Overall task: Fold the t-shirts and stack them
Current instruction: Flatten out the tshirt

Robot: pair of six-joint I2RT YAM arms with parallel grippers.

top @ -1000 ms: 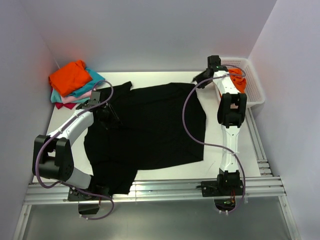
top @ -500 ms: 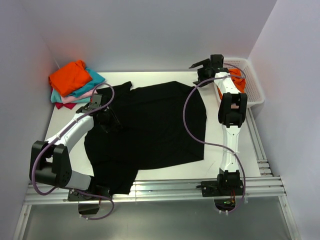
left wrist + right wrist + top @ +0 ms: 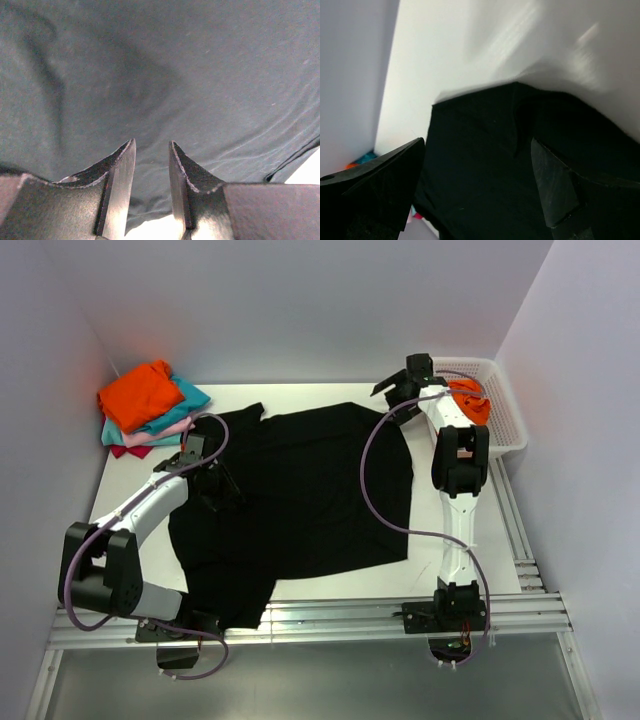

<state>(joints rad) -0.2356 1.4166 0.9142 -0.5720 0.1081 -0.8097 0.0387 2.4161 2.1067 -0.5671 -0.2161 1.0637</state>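
Observation:
A large black t-shirt [image 3: 300,490] lies spread flat across the middle of the table. My left gripper [image 3: 222,490] hovers low over its left part; in the left wrist view the black cloth [image 3: 165,75] fills the frame. The left gripper [image 3: 152,145] is open by a narrow gap with nothing between the jaws. My right gripper [image 3: 392,395] is wide open above the shirt's far right corner [image 3: 485,165], with the gripper itself [image 3: 477,142] empty. A stack of folded t-shirts sits at the back left, with orange [image 3: 140,392] on top and teal [image 3: 188,398], pink and magenta below.
A white lattice basket [image 3: 510,425] stands at the back right with an orange cloth [image 3: 472,402] in it, close behind the right arm. Walls close in the table at the back and both sides. Aluminium rails run along the near edge [image 3: 330,625].
The right gripper rose and swung back towards the wall, then came down again over the shirt's far right corner. The left gripper shifted slightly over the shirt's left part. The shirt has barely moved.

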